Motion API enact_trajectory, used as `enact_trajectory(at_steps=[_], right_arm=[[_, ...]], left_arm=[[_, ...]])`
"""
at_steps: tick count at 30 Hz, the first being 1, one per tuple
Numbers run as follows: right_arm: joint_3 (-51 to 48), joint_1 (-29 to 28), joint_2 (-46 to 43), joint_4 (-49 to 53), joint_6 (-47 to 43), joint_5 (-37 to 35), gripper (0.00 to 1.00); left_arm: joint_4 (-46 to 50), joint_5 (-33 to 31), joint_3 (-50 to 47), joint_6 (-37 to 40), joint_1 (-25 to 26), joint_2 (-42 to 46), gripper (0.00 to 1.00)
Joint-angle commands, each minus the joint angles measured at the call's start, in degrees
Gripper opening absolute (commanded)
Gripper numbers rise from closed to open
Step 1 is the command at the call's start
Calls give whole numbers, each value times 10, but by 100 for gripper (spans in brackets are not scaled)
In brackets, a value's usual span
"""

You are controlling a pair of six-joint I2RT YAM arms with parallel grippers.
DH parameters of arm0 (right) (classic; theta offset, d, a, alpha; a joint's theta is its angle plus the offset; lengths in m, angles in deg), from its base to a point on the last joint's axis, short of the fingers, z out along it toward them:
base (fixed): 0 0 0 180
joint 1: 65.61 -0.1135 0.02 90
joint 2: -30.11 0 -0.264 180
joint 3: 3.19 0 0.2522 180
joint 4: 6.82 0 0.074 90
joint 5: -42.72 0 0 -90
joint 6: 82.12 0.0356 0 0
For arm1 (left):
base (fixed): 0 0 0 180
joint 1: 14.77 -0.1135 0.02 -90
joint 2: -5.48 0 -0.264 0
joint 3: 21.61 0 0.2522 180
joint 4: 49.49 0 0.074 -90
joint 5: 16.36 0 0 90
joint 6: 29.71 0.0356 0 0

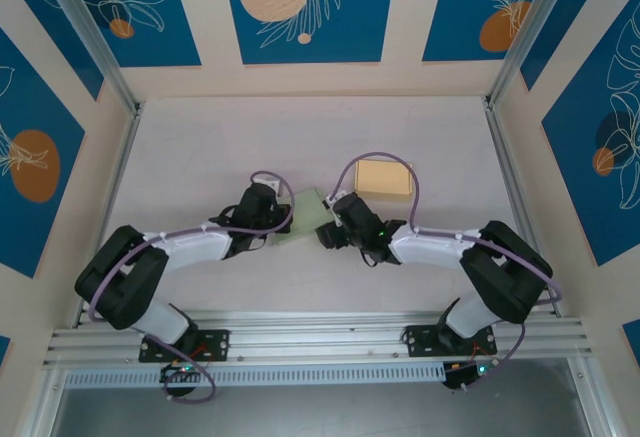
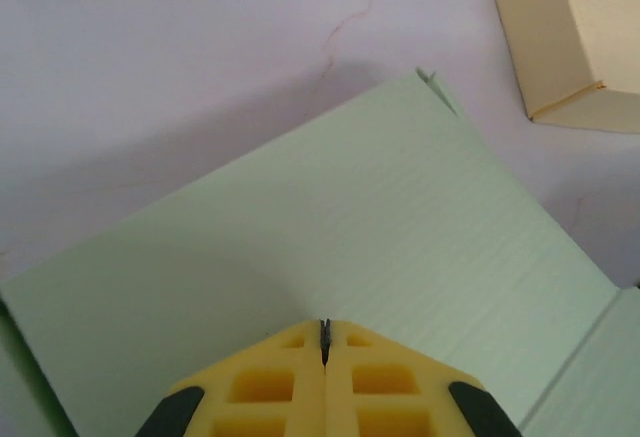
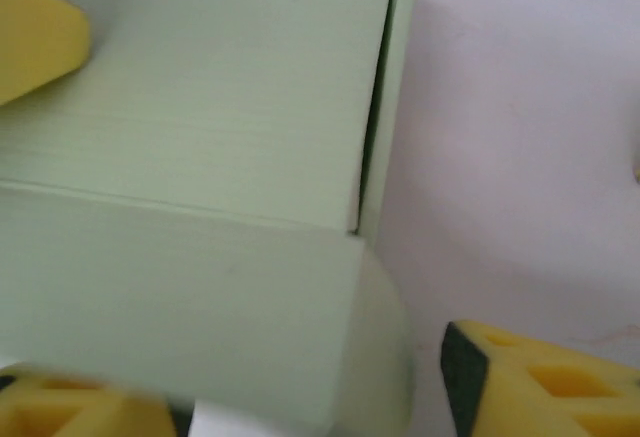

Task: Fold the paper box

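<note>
Left gripper (image 2: pixel 325 342) clenched, pads shut together with nothing between, poised over the broad top panel of the green paper box (image 2: pixel 330 227); pressing or merely hovering, cannot tell. Right gripper (image 3: pixel 300 397) released, fingers spread wide either side of the box's corner, a rounded flap (image 3: pixel 385 347) drooping between them, not yet pinched. Box lying in the middle of the table (image 1: pixel 200 147), caught between the two wrists, near a tan box (image 1: pixel 385 178) but apart from it. Likely very light and thin-walled: stiff along the flat panels, springy at the creases, easily dented by a hard squeeze, smooth enough to slide about unless pinned. Best taken by a free flap edge close to its crease, with the other gripper holding the main panel down. Seen from above, long axis apparently running diagonally, from near-left to far-right, flap end seemingly pointing toward the right arm; exact outline partly hidden under the grippers
</note>
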Motion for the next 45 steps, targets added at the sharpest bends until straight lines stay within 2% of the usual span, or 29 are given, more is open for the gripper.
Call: enact_trajectory(at_steps=[1, 7, 10, 14, 17, 23, 27, 34, 38, 45], right_arm=[[-12, -9, -51, 57, 24, 2, 73], [-16, -8, -156, 110, 73, 29, 84], [26, 28, -159, 163, 111, 37, 80], [88, 82, -98, 191, 119, 107, 73], [139, 104, -25, 208, 98, 133, 72], [219, 126, 86, 217, 67, 180, 72], [244, 134, 125, 208, 67, 220, 71], [257, 138, 175, 204, 68, 248, 69], [251, 140, 192, 196, 70, 260, 68], [246, 142, 208, 186, 80, 284, 67]], left_arm=[[-40, 5, -12, -12, -6, -19, 1], [-63, -3, -27, -8, -6, -39, 1], [-76, -2, -43, -10, -5, -35, 3], [-73, -1, -51, -9, -6, -22, 7], [-64, 2, -43, -7, -6, 0, 17], [-12, -8, -10, 7, -7, 73, 50], [39, -49, -6, 20, -9, 128, 56], [116, -96, -33, 11, -28, 179, 57], [99, -67, -65, -14, -43, 167, 53], [45, -15, -76, -36, -58, 73, 41]])
